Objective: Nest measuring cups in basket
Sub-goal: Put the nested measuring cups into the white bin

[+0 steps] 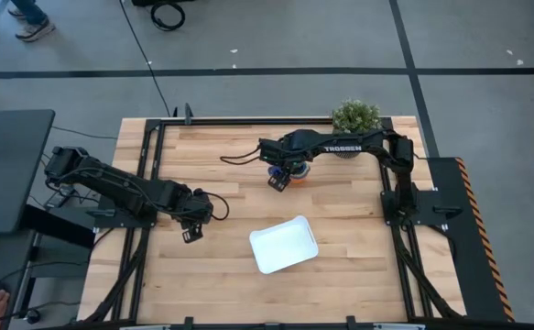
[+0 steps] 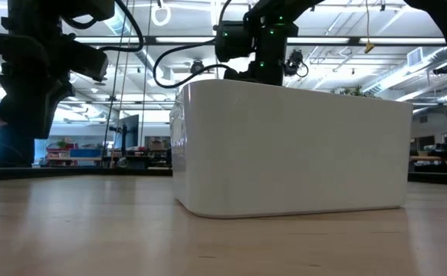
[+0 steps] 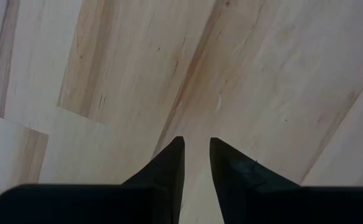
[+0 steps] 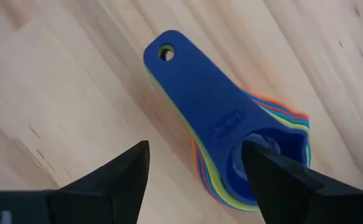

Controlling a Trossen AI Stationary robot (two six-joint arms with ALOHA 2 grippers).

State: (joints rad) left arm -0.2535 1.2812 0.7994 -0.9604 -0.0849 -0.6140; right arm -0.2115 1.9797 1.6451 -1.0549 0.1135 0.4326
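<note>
The measuring cups (image 4: 243, 146) are seen stacked one inside another on the surface (image 1: 230, 165), bright blue on top, a short way behind the basket (image 1: 283, 245). The right gripper (image 4: 197, 171) hangs directly above the stack, spread wide and holding nothing. The stacked handles run away from the gripper, passing between its two fingers; the bowls lie nearer one finger. The left gripper (image 3: 197, 155) is parked over bare surface, well apart, nearly closed and empty. Contact with the cups appears absent, though depth is hard to judge.

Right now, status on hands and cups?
Right hand open over the nested measuring cups. Left hand nearly closed, empty, over bare table. Basket empty.
</note>
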